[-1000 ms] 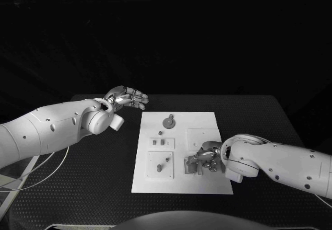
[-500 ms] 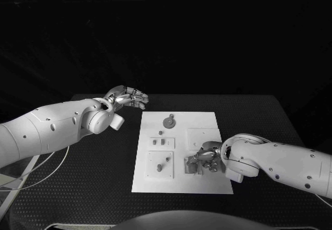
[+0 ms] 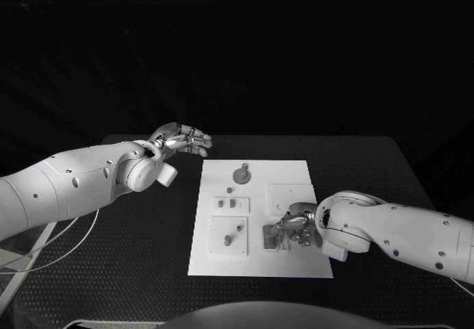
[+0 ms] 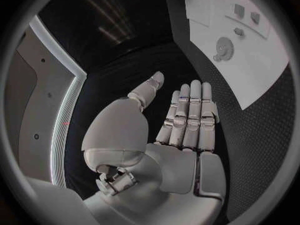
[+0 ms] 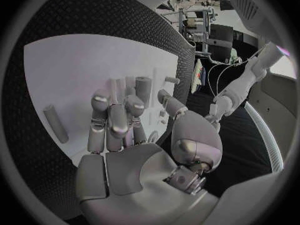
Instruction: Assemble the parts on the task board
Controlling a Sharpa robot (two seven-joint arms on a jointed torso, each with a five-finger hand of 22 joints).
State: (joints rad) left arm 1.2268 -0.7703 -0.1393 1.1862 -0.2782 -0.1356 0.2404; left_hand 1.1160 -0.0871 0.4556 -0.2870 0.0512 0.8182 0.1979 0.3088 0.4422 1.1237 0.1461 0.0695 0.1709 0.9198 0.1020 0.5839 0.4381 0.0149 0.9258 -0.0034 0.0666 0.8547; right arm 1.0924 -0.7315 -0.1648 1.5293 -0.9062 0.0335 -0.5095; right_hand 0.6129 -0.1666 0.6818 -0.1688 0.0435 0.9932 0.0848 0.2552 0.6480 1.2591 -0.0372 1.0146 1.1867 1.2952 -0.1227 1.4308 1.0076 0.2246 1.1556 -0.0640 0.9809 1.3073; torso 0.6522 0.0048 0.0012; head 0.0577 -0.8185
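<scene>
Assembly looks midway: right hand [image 3: 296, 226] works over small parts [image 3: 275, 238] at the white board's [image 3: 259, 264] near right corner; whether its fingers grasp one, I cannot tell. Left hand [image 3: 181, 140], released, hovers beyond the board's far left corner. Next: careful seating.

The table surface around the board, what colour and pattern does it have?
Black table, with a fine dotted weave texture; the left wrist view shows it best.

Task board [image 3: 259, 264] on black table [image 3: 375, 164]

Bare desk [image 3: 129, 233] flanks the task board [image 3: 296, 175]; the right robot hand [image 3: 295, 227] and upright parts [image 3: 272, 236] crowd its near-right corner.
</scene>
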